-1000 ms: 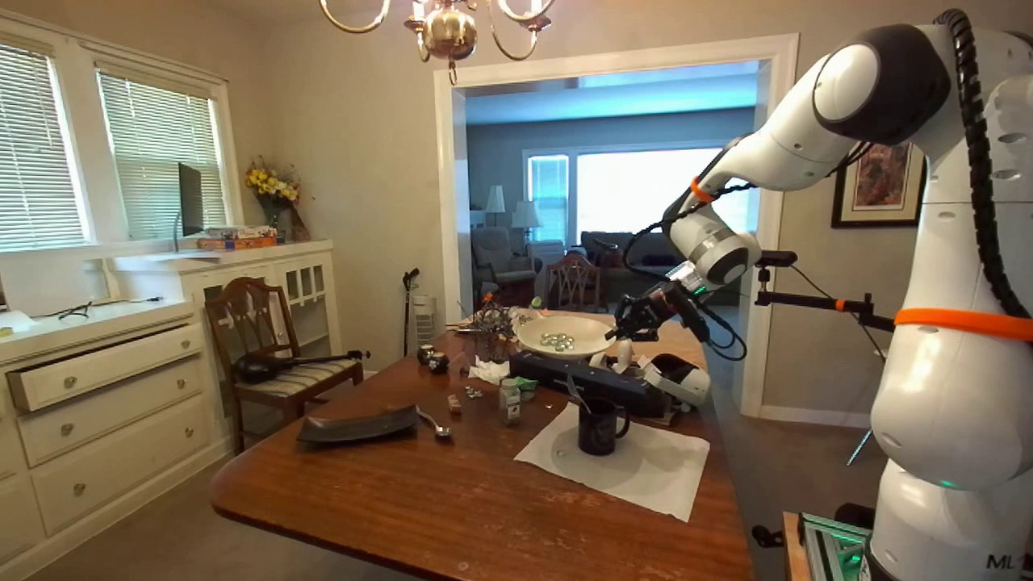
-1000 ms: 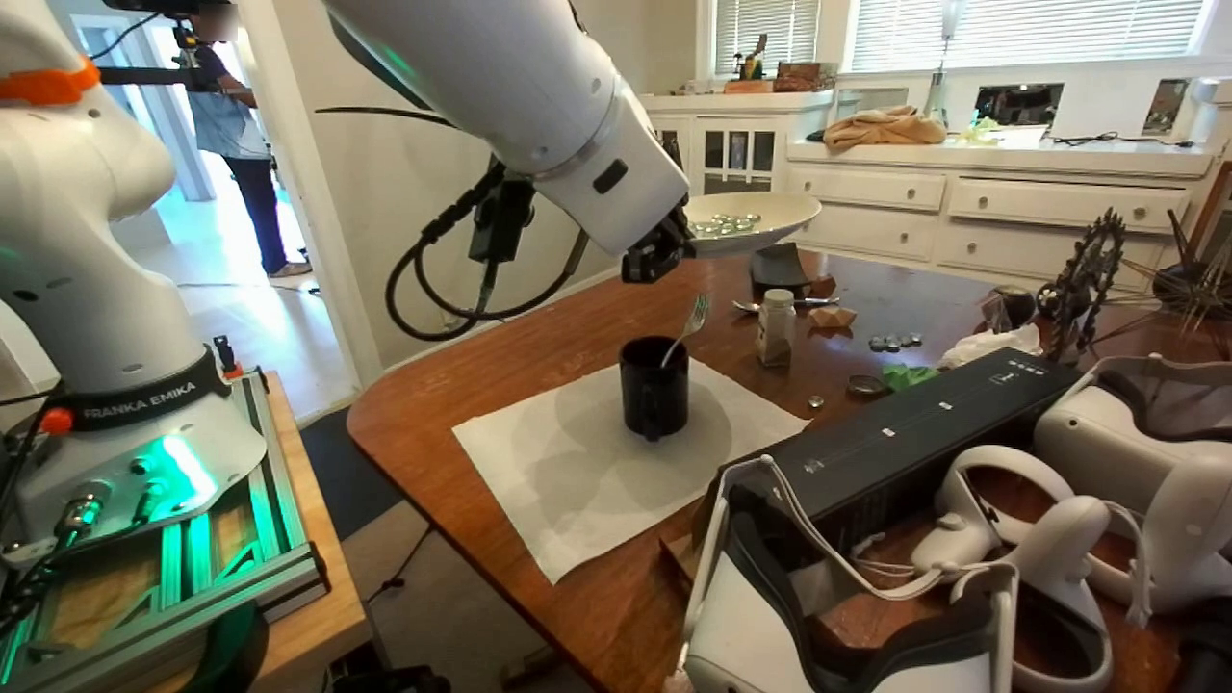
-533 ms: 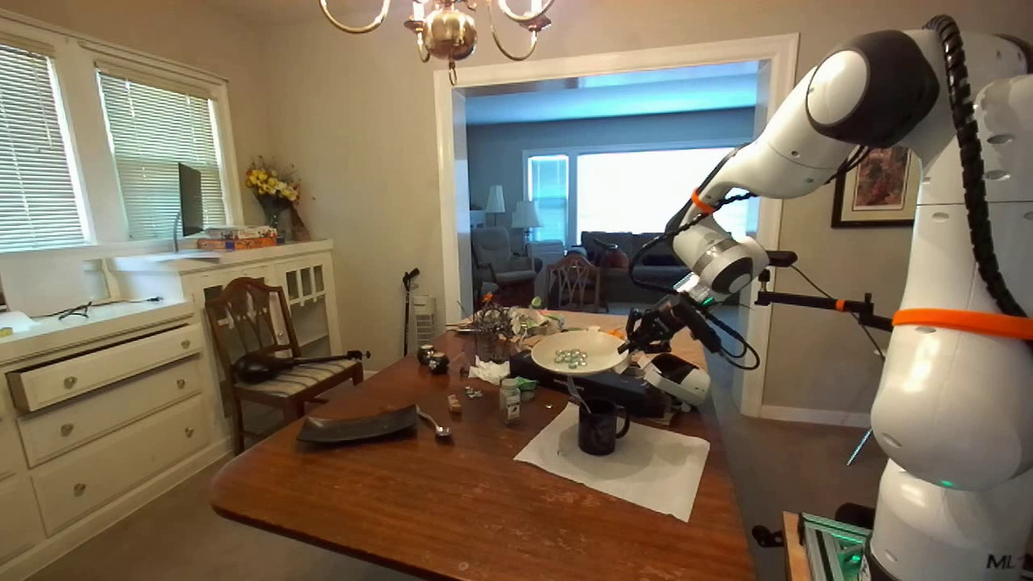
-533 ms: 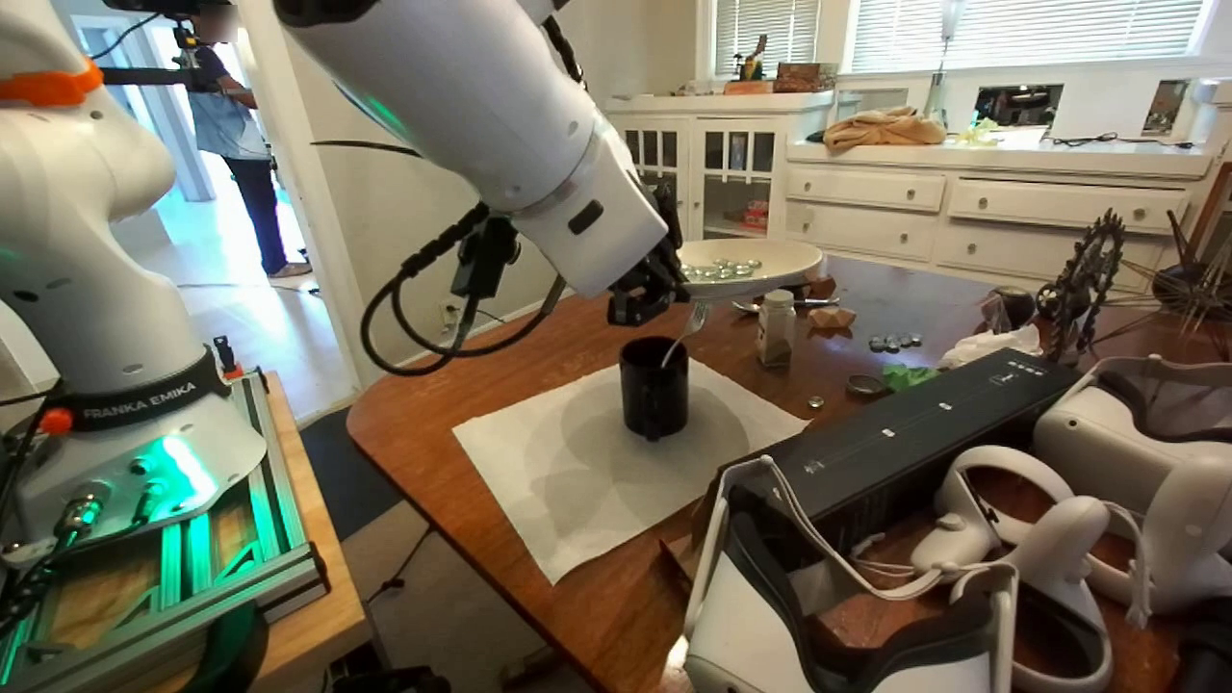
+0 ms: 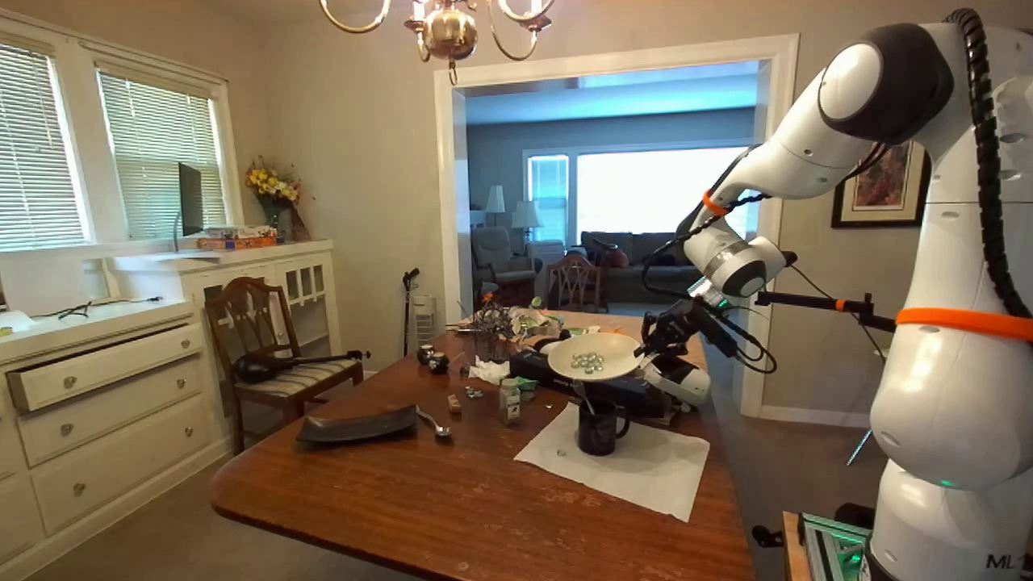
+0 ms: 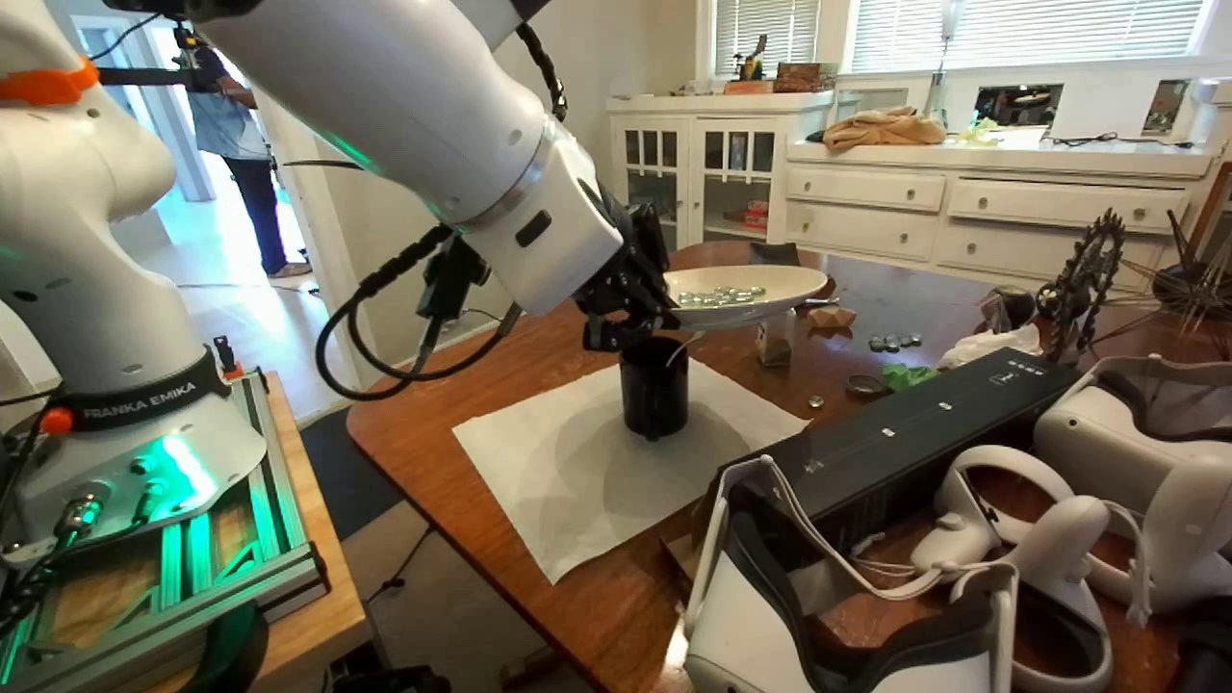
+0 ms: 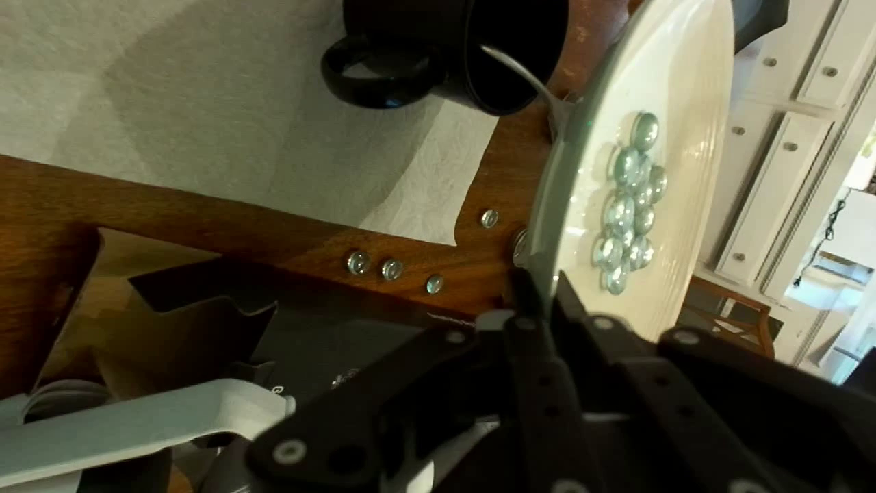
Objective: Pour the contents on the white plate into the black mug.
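You have one white plate (image 7: 691, 174), one black mug (image 6: 654, 404), two pieces of cutlery (image 5: 441, 432) and one white sheet (image 5: 646, 476). Your wrist view shows at least ten glass pebbles (image 7: 619, 211) on the plate, four on the table (image 5: 452, 500).

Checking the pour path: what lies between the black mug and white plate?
In the wrist view, a metal fork extends from the black mug toward the white plate.

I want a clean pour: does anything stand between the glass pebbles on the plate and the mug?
Yes: a metal utensil sticks out of the black mug toward the white plate; whether utensil and plate touch is unclear. Nothing else visible blocks the glass pebbles.
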You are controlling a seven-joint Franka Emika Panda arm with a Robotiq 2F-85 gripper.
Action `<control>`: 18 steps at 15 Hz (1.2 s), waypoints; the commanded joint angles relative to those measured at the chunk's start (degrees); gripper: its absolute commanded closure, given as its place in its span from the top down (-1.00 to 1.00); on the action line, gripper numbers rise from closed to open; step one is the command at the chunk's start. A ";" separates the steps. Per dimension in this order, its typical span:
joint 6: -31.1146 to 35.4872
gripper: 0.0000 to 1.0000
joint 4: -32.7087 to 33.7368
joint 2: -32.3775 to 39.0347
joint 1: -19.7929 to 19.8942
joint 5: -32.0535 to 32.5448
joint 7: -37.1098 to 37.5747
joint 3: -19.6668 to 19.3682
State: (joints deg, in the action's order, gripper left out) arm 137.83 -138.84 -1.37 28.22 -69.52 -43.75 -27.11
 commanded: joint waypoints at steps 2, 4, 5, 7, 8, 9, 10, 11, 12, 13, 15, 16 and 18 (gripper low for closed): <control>4.17 -0.96 -3.85 -5.89 -1.01 0.25 -0.84 0.57; 6.89 -0.96 -5.16 -7.56 -1.24 0.49 -0.66 0.94; 7.61 -0.96 -5.69 -8.37 -1.30 0.34 -0.77 1.01; 7.16 -0.96 -6.33 -9.74 -1.12 -0.29 -1.08 0.72; 6.86 -0.96 -6.56 -10.27 -1.01 -0.59 -1.22 0.47; 6.42 -0.96 -6.70 -10.85 -0.84 -0.71 -1.33 0.15; 6.35 -0.96 -7.06 -11.98 -0.65 -0.51 -1.14 -0.06; 6.57 -0.96 -7.54 -13.16 -0.49 -0.47 -1.18 -0.24; 6.98 -0.96 -7.88 -14.16 -0.37 -0.22 -0.81 -0.32; 7.88 -0.96 -8.32 -15.40 -0.07 0.43 -0.11 -0.28; 9.77 -0.96 -8.46 -16.46 0.36 0.66 0.42 -0.29; 11.37 -0.96 -8.77 -17.22 0.60 1.08 1.02 -0.06; 13.72 -0.96 -8.82 -17.67 0.59 1.08 1.33 0.03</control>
State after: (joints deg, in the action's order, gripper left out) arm 148.71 -146.02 -14.86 28.60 -69.46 -44.24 -27.20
